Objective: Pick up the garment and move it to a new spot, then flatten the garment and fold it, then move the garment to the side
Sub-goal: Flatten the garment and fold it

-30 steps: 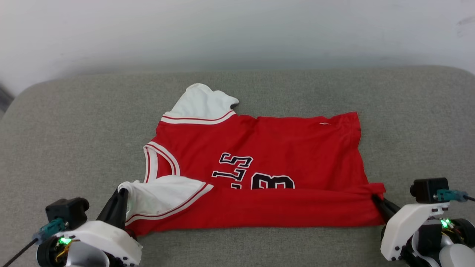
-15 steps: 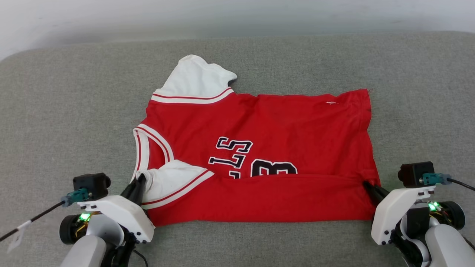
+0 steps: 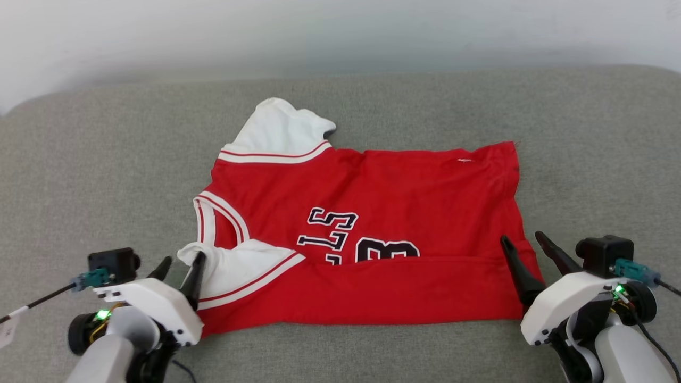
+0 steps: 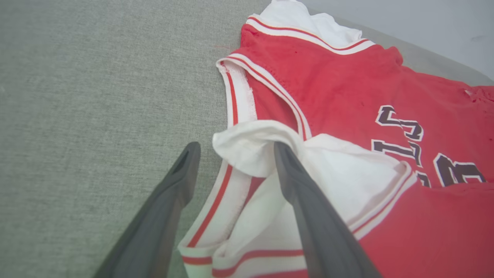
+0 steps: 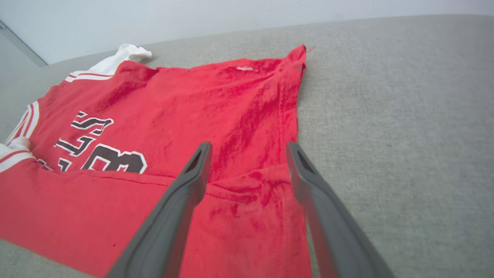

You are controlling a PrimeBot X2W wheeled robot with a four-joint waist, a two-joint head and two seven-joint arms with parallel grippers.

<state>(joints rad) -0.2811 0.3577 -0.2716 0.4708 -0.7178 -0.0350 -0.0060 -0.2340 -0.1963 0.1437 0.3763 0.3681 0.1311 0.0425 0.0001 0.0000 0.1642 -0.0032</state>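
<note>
The garment (image 3: 404, 197) is a red jersey with white sleeves and dark-outlined lettering, lying on the grey cushion with its near long edge folded up over the chest. My left gripper (image 3: 182, 260) stands open at the near white sleeve (image 4: 347, 181), one finger over the sleeve cloth, the other over bare cushion. My right gripper (image 3: 522, 238) is open above the garment's near right corner (image 5: 251, 208), fingers spread on either side of the folded hem. Neither gripper pinches the cloth.
The grey upholstered surface (image 3: 596, 159) reaches well beyond the garment on the left, right and far sides. A pale wall (image 3: 340, 32) rises behind its far edge. The far white sleeve (image 3: 276, 130) sticks out beyond the shoulder.
Both grippers were shut on the garment's near edge and now stand open, the fold laid down over the chest. The head camera has shifted.
</note>
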